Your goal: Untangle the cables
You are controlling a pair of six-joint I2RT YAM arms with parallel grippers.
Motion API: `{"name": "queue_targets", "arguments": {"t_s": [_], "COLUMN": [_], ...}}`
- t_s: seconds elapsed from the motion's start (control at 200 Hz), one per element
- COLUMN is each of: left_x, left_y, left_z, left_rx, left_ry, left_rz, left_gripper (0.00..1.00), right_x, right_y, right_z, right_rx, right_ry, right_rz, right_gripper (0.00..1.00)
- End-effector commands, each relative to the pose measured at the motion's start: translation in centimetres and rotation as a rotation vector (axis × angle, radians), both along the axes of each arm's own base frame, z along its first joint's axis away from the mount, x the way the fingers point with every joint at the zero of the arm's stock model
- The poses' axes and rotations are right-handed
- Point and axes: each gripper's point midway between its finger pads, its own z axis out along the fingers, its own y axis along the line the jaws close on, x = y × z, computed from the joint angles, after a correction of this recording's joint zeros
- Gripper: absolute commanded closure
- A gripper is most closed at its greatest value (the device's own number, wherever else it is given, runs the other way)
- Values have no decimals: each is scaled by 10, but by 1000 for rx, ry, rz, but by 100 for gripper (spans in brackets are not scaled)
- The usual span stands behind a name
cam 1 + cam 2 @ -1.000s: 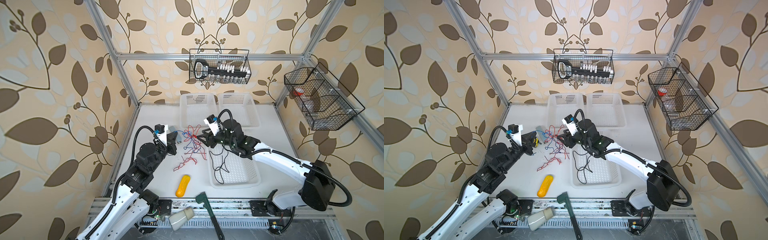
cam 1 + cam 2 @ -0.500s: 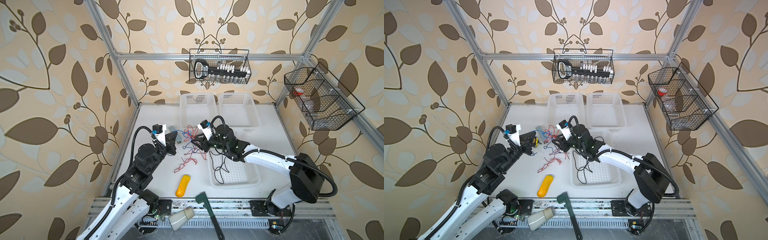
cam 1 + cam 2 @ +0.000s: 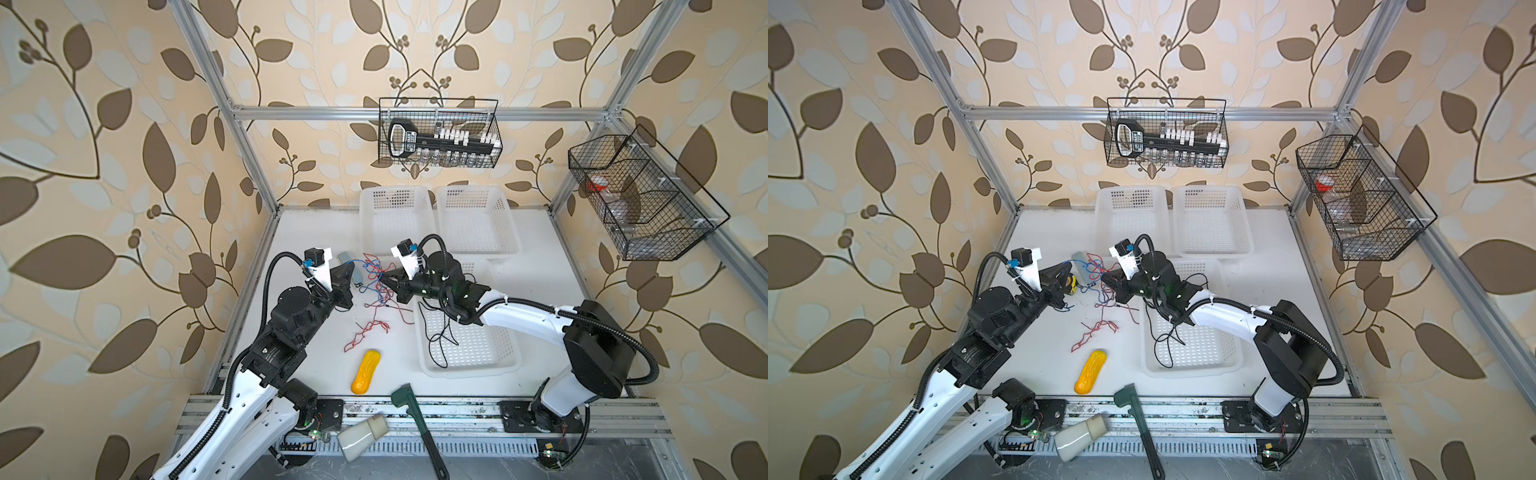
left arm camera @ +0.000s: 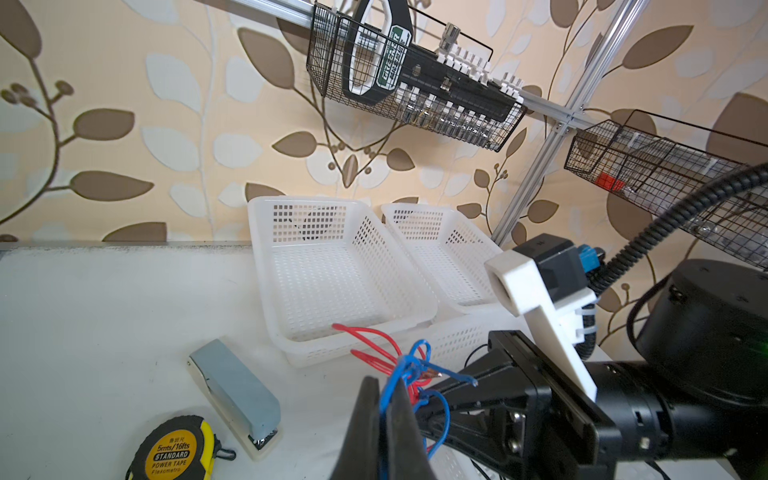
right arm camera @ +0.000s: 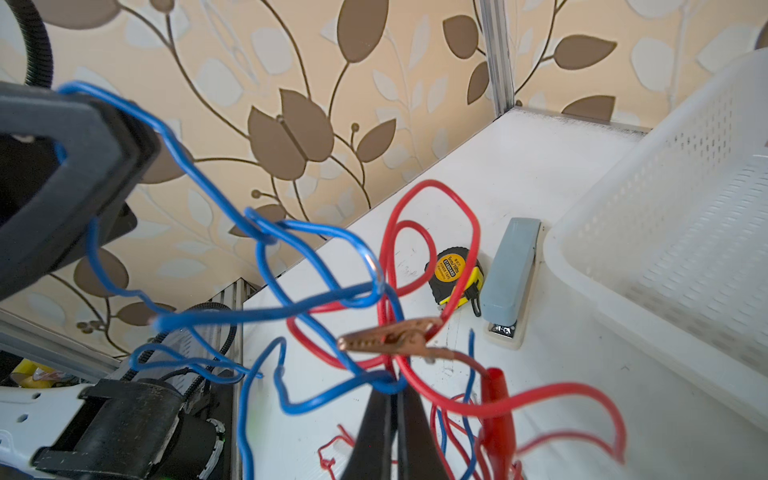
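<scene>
Between the two arms, above the white table point(image 3: 311, 241), the cables point(image 3: 376, 280) hung as a red and blue tangle. The left gripper point(image 4: 384, 415) had its jaws pressed together on a blue strand. The right gripper point(image 5: 395, 419) pinched the same tangle from the opposite side, with jaws closed. More red wire trailed down onto the table, and a black cable point(image 3: 430, 345) lay in the near basket point(image 3: 469, 372). A stapler point(image 4: 232, 395) and a tape measure point(image 4: 174, 453) lay beside the tangle.
</scene>
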Motion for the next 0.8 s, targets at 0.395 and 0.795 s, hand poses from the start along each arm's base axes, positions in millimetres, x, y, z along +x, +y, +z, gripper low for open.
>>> {"name": "queue_targets", "arguments": {"t_s": [0.395, 0.795], "left_x": [-13, -35], "left_y": [44, 78], "left_z": [109, 142], "left_rx": [-103, -95], "left_ry": [-268, -345], "left_rz": [196, 331], "left_gripper": [100, 100], "right_x": [15, 26], "right_y": [-34, -46], "right_z": [-92, -119], "right_rx": [-222, -270], "right_ry": [121, 183], "right_rz": [-160, -213], "right_gripper": [100, 100]}}
